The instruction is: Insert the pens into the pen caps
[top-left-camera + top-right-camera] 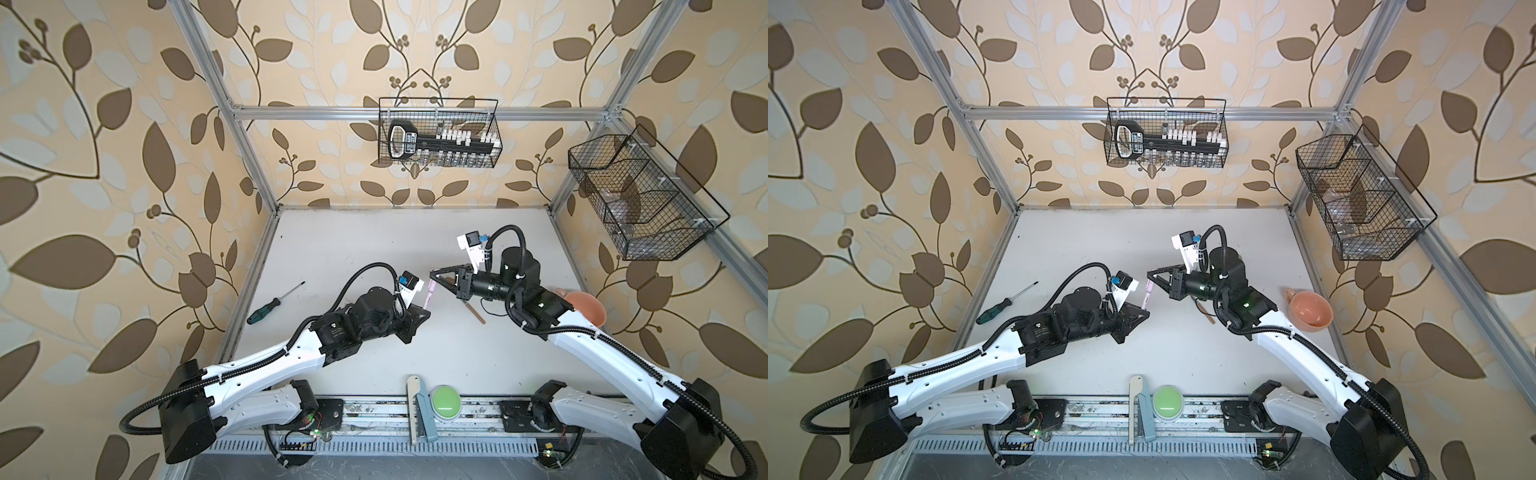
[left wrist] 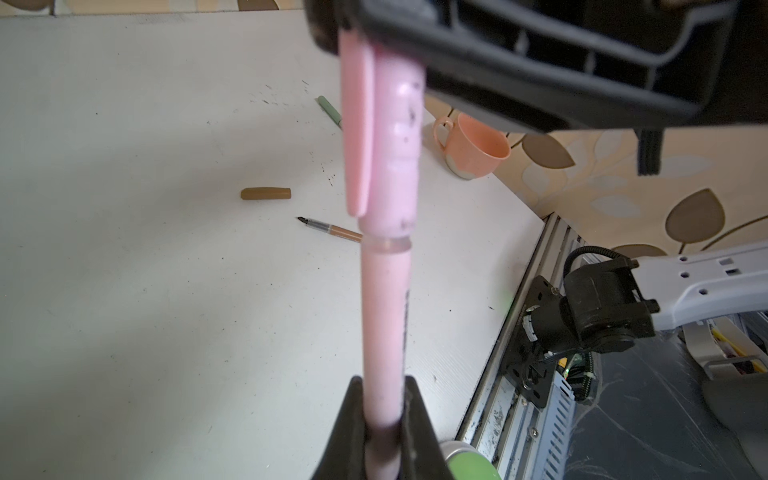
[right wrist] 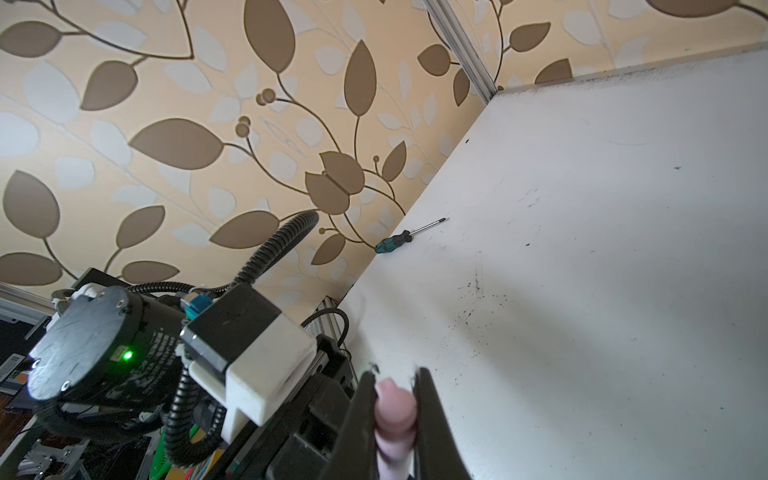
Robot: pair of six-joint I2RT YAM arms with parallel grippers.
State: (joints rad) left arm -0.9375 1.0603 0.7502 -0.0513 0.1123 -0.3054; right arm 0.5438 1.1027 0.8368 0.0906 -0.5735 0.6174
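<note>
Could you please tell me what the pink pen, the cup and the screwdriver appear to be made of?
Pink pen: likely matte plastic, uniform colour, soft sheen.
Cup: matte, faintly speckled; plastic or ceramic, unclear.
Screwdriver: shiny metal shaft; green-and-black handle, seemingly plastic or rubber.

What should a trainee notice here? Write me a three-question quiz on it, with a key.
1. True or false: the brown cap lies on the table, apart from the brown pen.
2. What does the right tool grip? A. pink cap B. screwdriver C. orange cup
3. Fill in: the left tool is shut on the ____ pen.

Key
1. True
2. A
3. pink, the pink pen
</note>
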